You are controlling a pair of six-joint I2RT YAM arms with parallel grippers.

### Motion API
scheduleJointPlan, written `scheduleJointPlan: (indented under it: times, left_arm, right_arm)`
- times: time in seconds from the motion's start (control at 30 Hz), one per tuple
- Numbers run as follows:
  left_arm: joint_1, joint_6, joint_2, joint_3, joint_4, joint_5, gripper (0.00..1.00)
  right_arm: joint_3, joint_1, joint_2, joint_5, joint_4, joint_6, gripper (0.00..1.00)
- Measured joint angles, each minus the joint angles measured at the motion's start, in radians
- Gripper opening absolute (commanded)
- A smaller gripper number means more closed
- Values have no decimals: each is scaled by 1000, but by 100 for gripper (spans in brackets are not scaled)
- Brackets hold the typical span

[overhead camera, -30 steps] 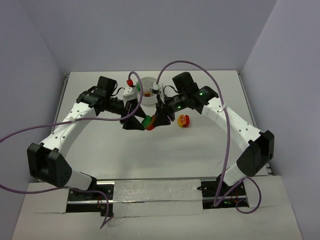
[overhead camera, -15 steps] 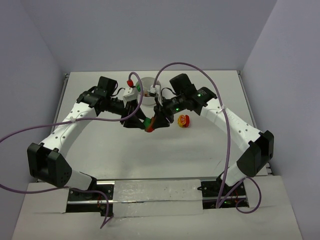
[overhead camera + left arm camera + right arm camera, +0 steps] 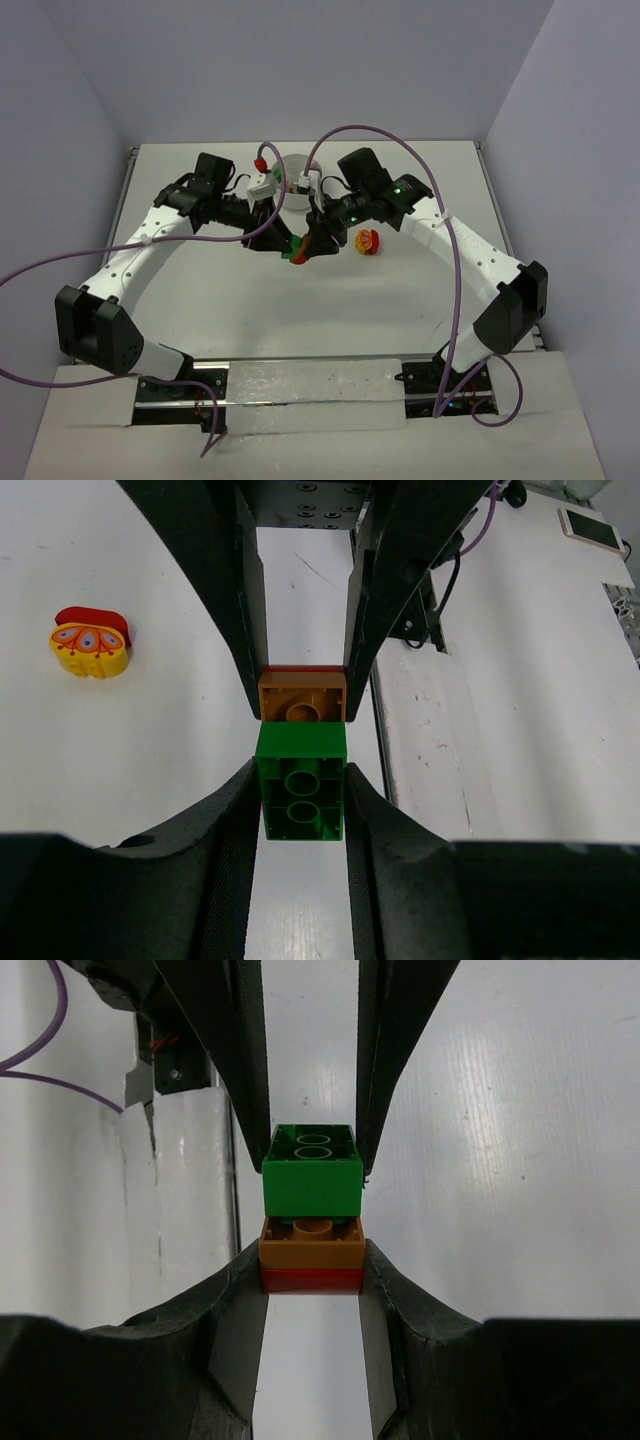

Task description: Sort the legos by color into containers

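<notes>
A stack of three legos hangs between both grippers in front of the white bowl [image 3: 296,160]. My left gripper [image 3: 302,780] [image 3: 284,243] is shut on the green brick [image 3: 300,785] [image 3: 312,1175]. My right gripper [image 3: 313,1260] [image 3: 312,243] is shut on the orange-brown brick [image 3: 312,1245] [image 3: 302,695] and the red brick [image 3: 312,1280] under it. The green brick is still joined to the orange-brown one. In the top view the stack [image 3: 297,248] is mostly hidden by the fingers.
A yellow-and-red piece [image 3: 368,240] [image 3: 90,645] lies on the table just right of the grippers. A small red cap on the left arm's cable shows left of the bowl. Purple cables arc over both arms. Walls close the table on three sides.
My left gripper has closed from open onto the green brick. Both grippers and the stack barely shifted.
</notes>
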Motion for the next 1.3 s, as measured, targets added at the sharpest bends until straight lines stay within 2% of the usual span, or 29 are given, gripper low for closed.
scheduleJointPlan:
  times: [0.1,0.23,0.43,0.5,0.7,0.97,1.1,1.3]
  left_arm:
    - [29,-44,-7,-26,54,11,0]
    - [138,-82,-12,-38,107,20,0]
    - [262,-149,15,-21,236,20,0]
    - [272,-202,43,-18,355,0,1]
    - [274,-411,193,-19,869,-63,3]
    - [285,-725,561,52,1404,-99,5]
    - [288,-825,674,91,1591,-111,7]
    - [291,-902,752,135,1760,-115,10]
  right_arm:
    - [-2,0,-1,24,10,-1,0]
    - [-35,-15,-19,57,12,-10,0]
    - [-62,-100,-50,79,2,-19,0]
    - [-65,-140,-55,83,5,-17,0]
    - [-68,-236,-64,85,23,10,0]
    - [-81,-288,-80,84,47,55,0]
    - [-81,-300,-80,82,46,65,0]
    - [-81,-305,-78,78,46,68,0]
